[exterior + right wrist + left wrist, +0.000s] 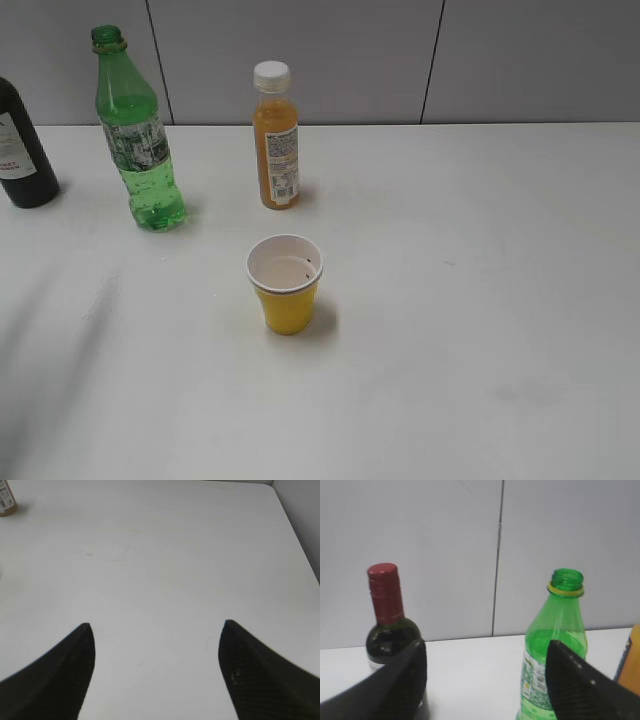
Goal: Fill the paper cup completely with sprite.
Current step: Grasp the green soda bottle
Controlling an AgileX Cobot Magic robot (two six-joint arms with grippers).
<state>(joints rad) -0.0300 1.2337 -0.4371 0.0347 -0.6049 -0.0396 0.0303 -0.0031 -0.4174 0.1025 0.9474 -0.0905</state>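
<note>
1. The paper cup (286,283) stands upright near the middle of the white table (480,300), yellow outside and white inside; only the exterior view shows it, and a little clear liquid seems to lie at its bottom, though I cannot be sure how much.
2. The sprite bottle (138,140) stands upright behind and to the left of the cup, well apart from it; its cap is on and liquid fills only its lower part; the left wrist view shows its green-capped neck (565,580) close up.
3. The orange juice bottle (275,135), white-capped, stands behind the cup, right of the sprite bottle.
4. The dark glass bottle (20,145) sits at the far left edge; its red foil top (385,592) shows only in the left wrist view.
5. The left gripper (485,680) hangs spread wide, holding nothing, facing the gap between dark bottle and sprite bottle.
6. The right gripper (155,665) is likewise splayed and unladen above bare table; neither gripper appears in the exterior view.
</note>
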